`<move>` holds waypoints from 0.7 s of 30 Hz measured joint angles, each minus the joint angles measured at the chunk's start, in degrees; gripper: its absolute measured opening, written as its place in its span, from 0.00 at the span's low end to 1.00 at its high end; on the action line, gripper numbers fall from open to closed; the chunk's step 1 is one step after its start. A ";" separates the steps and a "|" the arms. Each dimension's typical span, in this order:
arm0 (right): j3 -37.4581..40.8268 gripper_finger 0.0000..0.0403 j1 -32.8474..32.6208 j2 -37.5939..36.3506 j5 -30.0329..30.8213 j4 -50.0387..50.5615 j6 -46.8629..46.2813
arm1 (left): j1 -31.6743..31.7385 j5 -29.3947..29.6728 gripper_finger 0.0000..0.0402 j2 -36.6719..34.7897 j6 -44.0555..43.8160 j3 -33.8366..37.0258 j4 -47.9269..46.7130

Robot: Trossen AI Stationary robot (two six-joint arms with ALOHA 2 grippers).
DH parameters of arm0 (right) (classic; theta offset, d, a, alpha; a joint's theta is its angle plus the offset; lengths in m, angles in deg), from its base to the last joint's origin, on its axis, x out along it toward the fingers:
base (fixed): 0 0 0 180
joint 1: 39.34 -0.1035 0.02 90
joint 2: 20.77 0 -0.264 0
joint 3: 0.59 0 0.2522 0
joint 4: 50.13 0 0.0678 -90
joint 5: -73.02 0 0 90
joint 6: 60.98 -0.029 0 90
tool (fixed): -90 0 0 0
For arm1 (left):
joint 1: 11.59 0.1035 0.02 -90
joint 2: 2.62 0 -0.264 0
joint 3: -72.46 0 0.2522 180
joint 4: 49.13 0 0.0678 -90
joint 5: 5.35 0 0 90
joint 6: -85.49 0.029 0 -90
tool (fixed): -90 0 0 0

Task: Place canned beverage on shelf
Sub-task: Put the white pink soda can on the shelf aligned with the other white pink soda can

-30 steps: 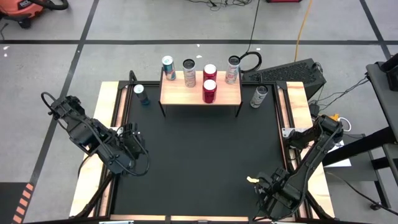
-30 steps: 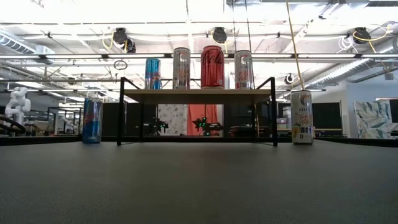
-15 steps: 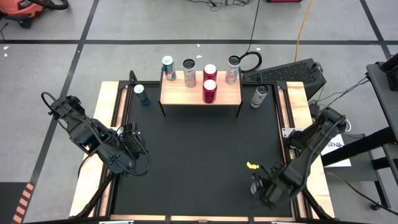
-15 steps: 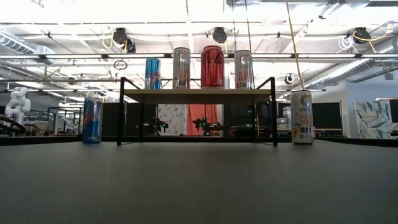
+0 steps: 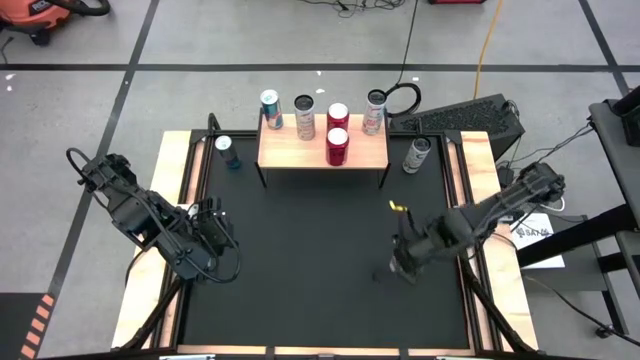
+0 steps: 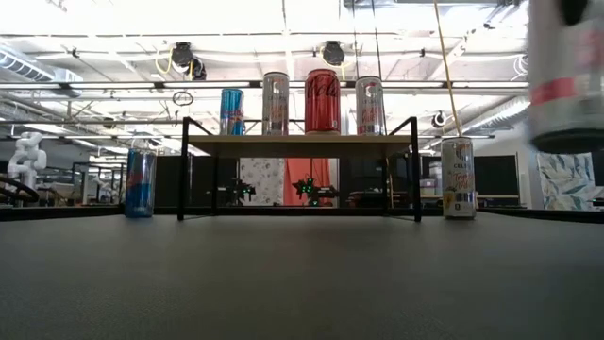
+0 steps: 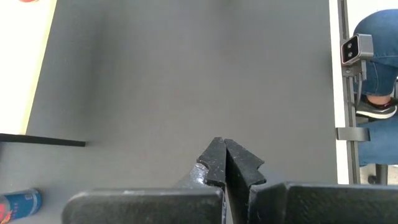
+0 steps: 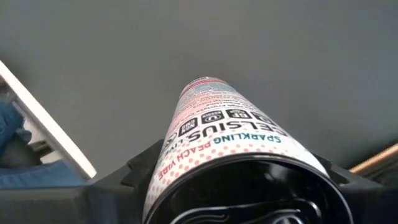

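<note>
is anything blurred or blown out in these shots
Low view: the held can at top right is smeared by blur, and the ceiling lights glare white. Left wrist view: a bright overexposed strip along one edge. Right wrist view: the can's near end is soft.

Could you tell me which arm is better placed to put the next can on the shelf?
The right. Its gripper already holds a sparkling peach can above the mat, pointing almost straight down. The left gripper is shut, empty, by the table's left edge.
</note>
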 joint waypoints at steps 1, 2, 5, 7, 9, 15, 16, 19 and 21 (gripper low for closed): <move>0.00 0.58 1.75 -0.21 0.44 0.12 1.99 | 0.00 0.00 0.00 0.00 0.01 0.00 0.00; 0.00 0.58 3.31 -0.46 0.90 0.16 3.83 | 0.00 0.00 0.00 0.00 0.01 0.00 0.01; -0.04 0.58 8.63 -0.98 1.20 -0.07 9.77 | 0.00 0.00 0.00 0.00 0.01 0.00 0.01; -0.04 0.58 12.04 -0.94 1.31 -0.37 13.59 | 0.00 0.00 0.00 0.00 -0.01 0.00 0.01; -0.04 0.58 15.45 -0.86 1.38 -1.11 17.52 | 0.00 -0.02 0.00 0.00 -0.01 0.00 -0.01; -3.23 0.58 24.43 -0.77 1.34 -2.71 26.29 | 0.00 -0.02 0.00 0.00 -0.01 0.00 0.00; -4.66 0.58 25.62 -0.84 1.33 -2.68 27.45 | 0.00 -0.02 0.00 0.00 -0.01 0.00 0.01; -8.76 0.58 28.91 -0.95 1.36 -2.89 30.39 | 0.00 -0.02 0.00 0.02 0.01 0.00 0.01; -11.47 0.58 31.07 -0.65 1.26 -2.99 31.91 | 0.00 -0.02 0.00 0.02 -0.01 0.00 -0.01</move>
